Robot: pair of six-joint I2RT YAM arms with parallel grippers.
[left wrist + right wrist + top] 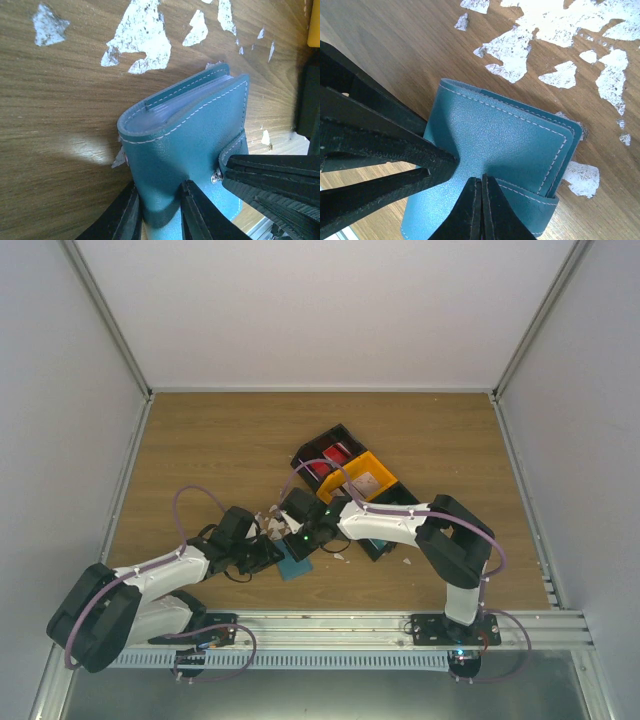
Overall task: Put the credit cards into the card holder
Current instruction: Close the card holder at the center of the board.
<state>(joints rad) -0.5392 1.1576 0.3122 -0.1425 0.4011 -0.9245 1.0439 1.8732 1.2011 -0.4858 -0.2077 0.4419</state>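
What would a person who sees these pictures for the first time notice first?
The teal card holder lies folded on the wooden table near the arms, with both grippers on it: the left gripper clamps its cover, and the right gripper, closed, appears to pinch its strap. Around it, white flaky patches mark the wood. Behind, red cards lie in a black tray beside an orange bin.

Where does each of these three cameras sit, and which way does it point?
Top: above and behind, looking down at the table; left arm and right arm show.
Left wrist: on the left arm, looking along the left claw, which grips the wallet.
Right wrist: on the right arm, looking along the shut right claw at the wallet.
Shared: both wrist views show the wallet and the other claw.
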